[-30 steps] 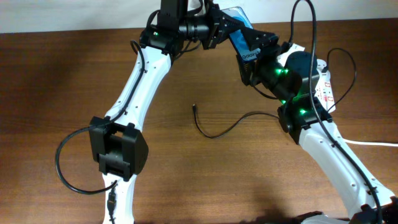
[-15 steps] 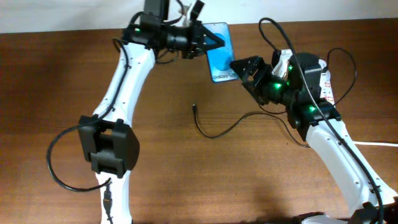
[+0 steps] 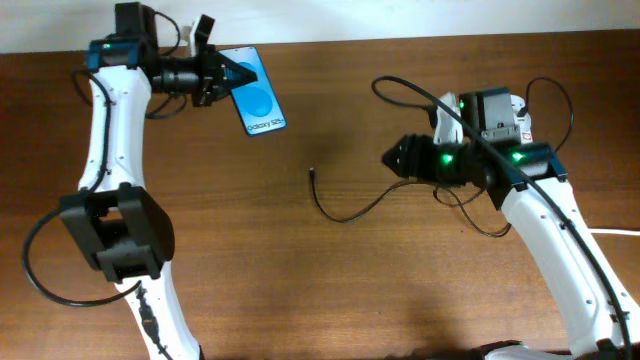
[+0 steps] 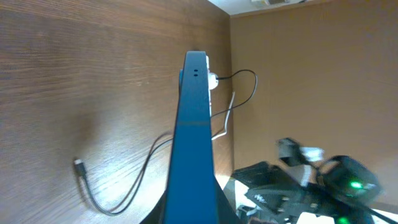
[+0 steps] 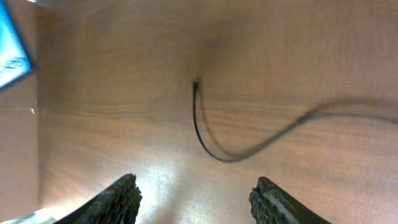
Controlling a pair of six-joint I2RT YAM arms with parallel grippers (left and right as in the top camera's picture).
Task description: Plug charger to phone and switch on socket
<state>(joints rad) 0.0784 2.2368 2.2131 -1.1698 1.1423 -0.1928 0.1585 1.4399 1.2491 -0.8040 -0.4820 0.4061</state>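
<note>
Over the table [image 3: 300,280], left pincer [image 3: 235,75] clamped on phone [image 3: 262,98] (edge-on), right pincer [image 5: 196,196] wide apart, seemingly empty.

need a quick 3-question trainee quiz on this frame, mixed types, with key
1. True or false: the charger tip is plugged into the phone.
2. Which gripper holds the phone? A left, B right, C neither.
3. Fill in: the right gripper has its jaws ____.

Key
1. False: the tip lies on the table, apart from the phone.
2. A: the left gripper clamps the phone by its long side.
3. Open, with nothing between them.
</note>
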